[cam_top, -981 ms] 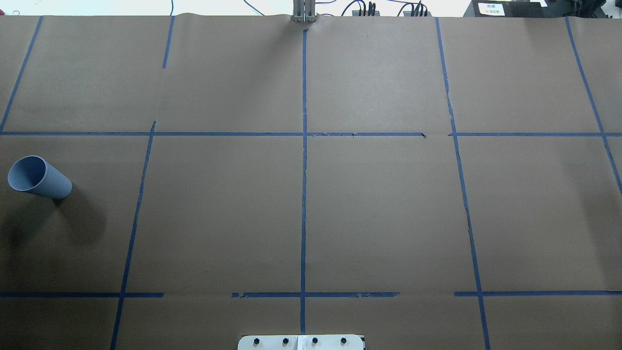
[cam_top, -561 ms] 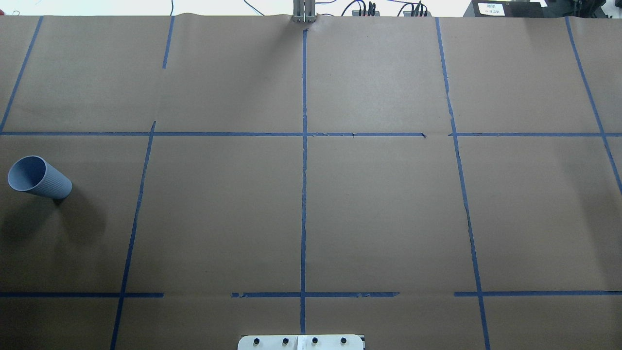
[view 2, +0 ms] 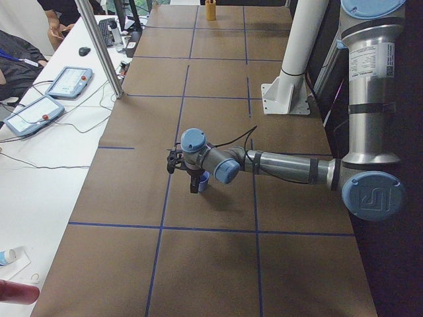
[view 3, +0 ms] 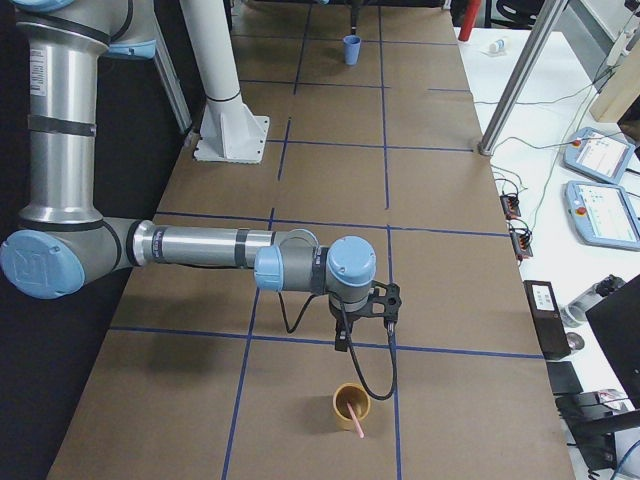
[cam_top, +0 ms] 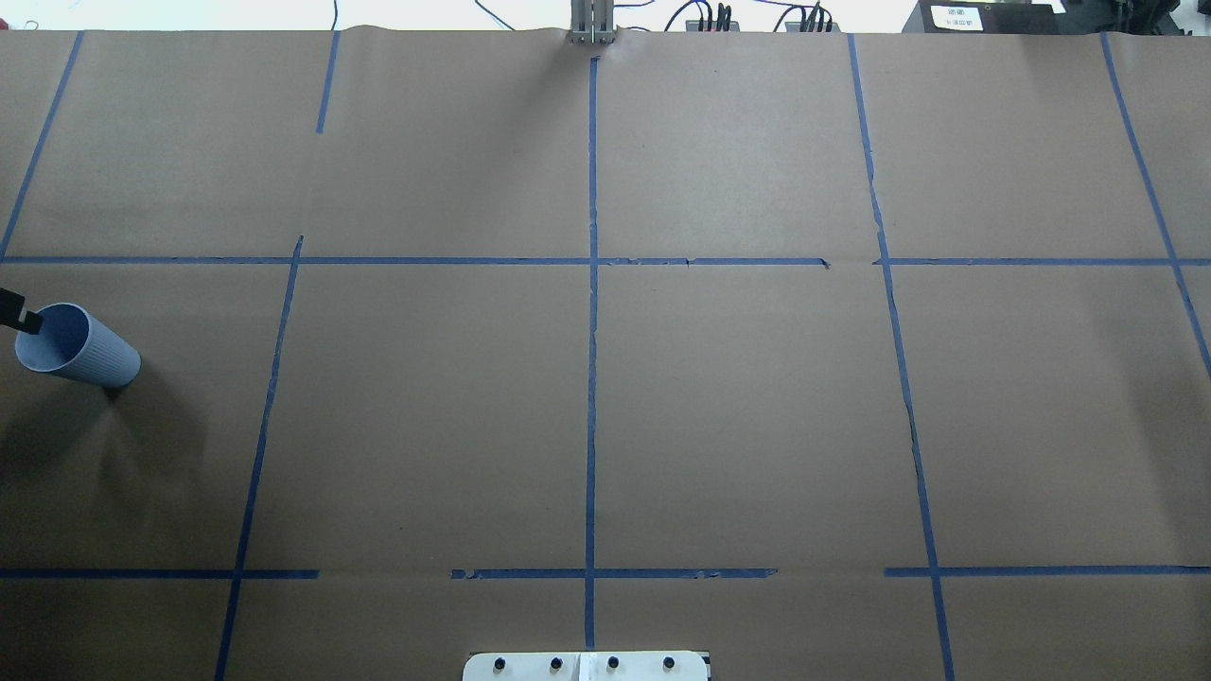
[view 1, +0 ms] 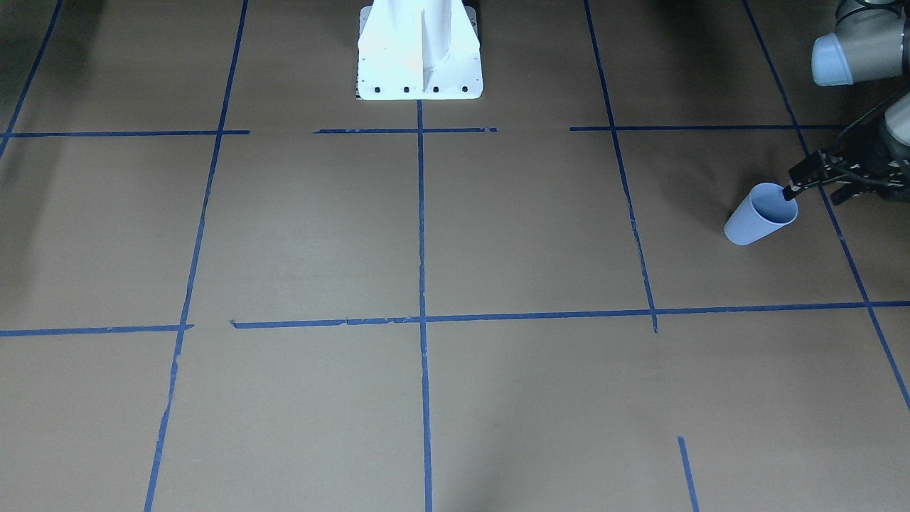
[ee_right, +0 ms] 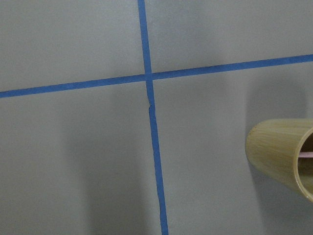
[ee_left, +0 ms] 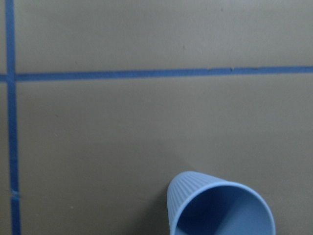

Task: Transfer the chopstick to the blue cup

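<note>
**Chopstick not yet picked up, well apart from the blue cup**
The chopstick (view 3: 356, 424) leans in a tan cup (view 3: 349, 398) at the bench (cam_top: 757, 426) end farthest from the blue cup (view 1: 759, 215). Its long axis is tilted, with the pink end up over the rim, pointing away from the blue cup. The right hand (view 3: 365, 325) hangs near it, fully open. The left hand (view 1: 815, 195), seemingly spread and empty, sits at the blue cup's rim. Best to pinch across the exposed end and draw it out along its lean, so the tan cup does not tip.
</note>
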